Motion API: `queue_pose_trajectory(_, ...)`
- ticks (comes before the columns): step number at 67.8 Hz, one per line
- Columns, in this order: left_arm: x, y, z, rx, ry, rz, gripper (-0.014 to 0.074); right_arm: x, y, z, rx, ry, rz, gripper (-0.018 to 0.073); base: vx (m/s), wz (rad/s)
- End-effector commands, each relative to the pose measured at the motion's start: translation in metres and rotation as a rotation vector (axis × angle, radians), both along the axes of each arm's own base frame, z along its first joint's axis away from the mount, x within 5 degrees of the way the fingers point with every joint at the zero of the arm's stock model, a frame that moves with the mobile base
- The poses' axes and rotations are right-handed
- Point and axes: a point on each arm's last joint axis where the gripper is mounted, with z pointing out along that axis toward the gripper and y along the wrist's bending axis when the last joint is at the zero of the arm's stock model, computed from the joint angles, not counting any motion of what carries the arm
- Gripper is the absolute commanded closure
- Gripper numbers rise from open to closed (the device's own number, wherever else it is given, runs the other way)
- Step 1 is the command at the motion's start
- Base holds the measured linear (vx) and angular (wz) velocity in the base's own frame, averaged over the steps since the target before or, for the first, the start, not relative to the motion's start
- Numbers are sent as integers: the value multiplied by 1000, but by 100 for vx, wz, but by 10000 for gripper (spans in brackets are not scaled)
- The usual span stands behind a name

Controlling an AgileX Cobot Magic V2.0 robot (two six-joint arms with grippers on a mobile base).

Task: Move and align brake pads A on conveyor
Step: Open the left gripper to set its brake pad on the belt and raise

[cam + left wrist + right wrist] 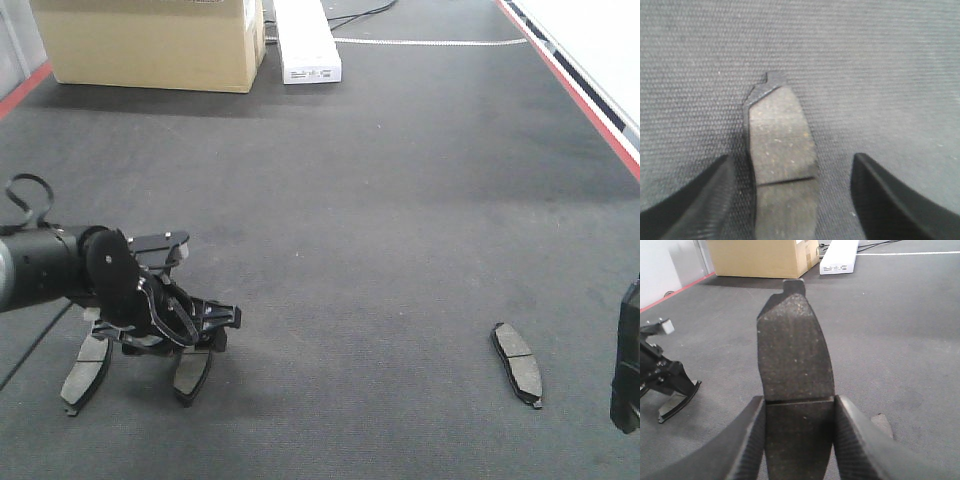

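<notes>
Three brake pads A lie on the charcoal conveyor [380, 200]: two side by side at the near left [85, 372] [192, 374] and one at the near right [517, 362]. My left gripper [185, 345] hangs low over the right-hand pad of the left pair. The left wrist view shows that pad [782, 150] flat on the belt between the spread fingers of the left gripper [795, 200], which is open and nearer the left finger. My right gripper [799, 440] is shut on another pad [795, 355], holding it above the belt. In the front view only the right gripper's edge [628, 360] shows.
A cardboard box [150, 40] and a long white box [305, 40] stand at the belt's far end. Red edge strips [580, 95] run along the belt's sides. The near-right pad [883, 424] lies left of the right gripper in the front view.
</notes>
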Motion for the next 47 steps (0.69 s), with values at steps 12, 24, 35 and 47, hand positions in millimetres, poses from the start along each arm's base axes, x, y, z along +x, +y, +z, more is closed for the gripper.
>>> queue_pose_trajectory(12, -17, 5, 77, -26, -196, -80, 106, 1, 1, 19, 34, -119, 11, 564, 0, 0)
queue_pose_trajectory(24, -43, 16, 123, -7, -307, -113, 150, 1, 1, 19, 34, -119, 11, 564, 0, 0)
queue_pose_trajectory(35, -78, 30, 170, -17, -444, -123, 187, 1, 1, 19, 34, -119, 11, 564, 0, 0)
queue_pose_trajectory(47, -131, 49, 194, -60, -606, -107, 200, 1, 1, 19, 34, -119, 11, 564, 0, 0)
